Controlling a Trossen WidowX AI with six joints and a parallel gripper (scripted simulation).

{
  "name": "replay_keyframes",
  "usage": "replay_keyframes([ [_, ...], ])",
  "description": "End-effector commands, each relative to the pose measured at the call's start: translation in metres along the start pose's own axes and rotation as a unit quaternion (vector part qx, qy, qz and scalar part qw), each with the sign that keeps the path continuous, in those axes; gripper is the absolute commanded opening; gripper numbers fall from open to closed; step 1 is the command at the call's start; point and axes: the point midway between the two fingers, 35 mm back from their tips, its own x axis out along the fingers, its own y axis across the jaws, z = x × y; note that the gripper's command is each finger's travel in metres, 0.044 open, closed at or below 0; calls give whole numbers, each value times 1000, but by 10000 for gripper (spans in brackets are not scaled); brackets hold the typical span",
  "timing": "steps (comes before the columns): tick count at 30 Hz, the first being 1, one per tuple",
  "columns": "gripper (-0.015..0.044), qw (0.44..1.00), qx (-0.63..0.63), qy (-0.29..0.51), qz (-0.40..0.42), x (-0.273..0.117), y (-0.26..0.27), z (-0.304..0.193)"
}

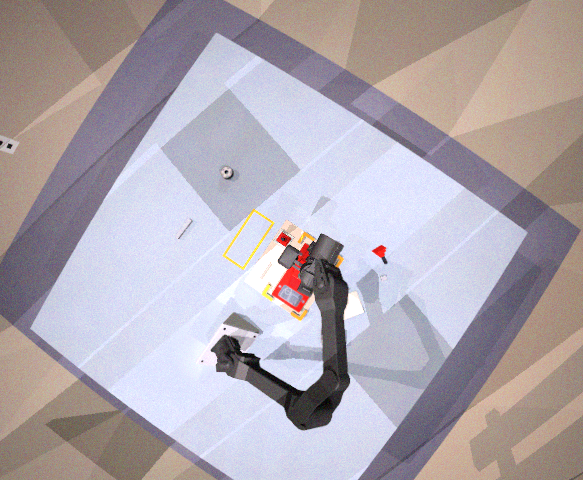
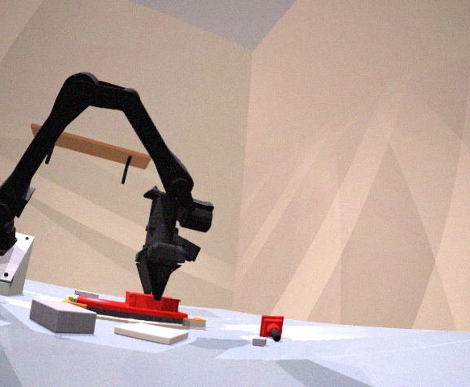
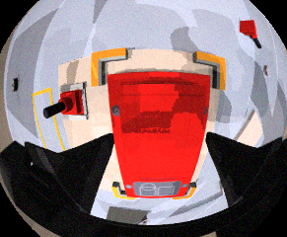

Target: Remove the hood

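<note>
The toy car (image 1: pixel 285 286) (image 2: pixel 101 305) (image 3: pixel 148 165) is red and sits on a beige board between yellow corner brackets. A raised red box-like part (image 2: pixel 135 301) (image 3: pixel 150 101), which looks like the hood, stands on its end away from the arm's base. My gripper (image 2: pixel 152 294) (image 3: pixel 162 137) is open and empty, pointing down at the car. Its fingers stand on either side of the car in the wrist view, low at the raised part; contact cannot be told. The marked area (image 1: pixel 238 233) (image 3: pixel 41 91) is a yellow outlined rectangle beside the board.
A red block with a black knob (image 3: pixel 71 104) stands on the board's side towards the marked area. Another red piece (image 1: pixel 379 251) (image 2: pixel 272 320) (image 3: pixel 248 29) lies beyond the board. A grey block (image 2: pixel 61 316) and a flat beige block (image 1: pixel 353 304) (image 2: pixel 151 332) lie nearby. A ring (image 1: pixel 222 172) lies farther off.
</note>
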Motion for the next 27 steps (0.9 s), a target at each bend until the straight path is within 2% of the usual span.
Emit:
replay_keyframes([
  [1, 440, 1000, -3, 0, -3, 3, 0, 0],
  [16, 440, 1000, -3, 0, -3, 10, 0, -1],
  [20, 335, 1000, 0, 0, 0, 8, 0, 0],
  [27, 288, 1000, 0, 0, 0, 8, 0, 0],
])
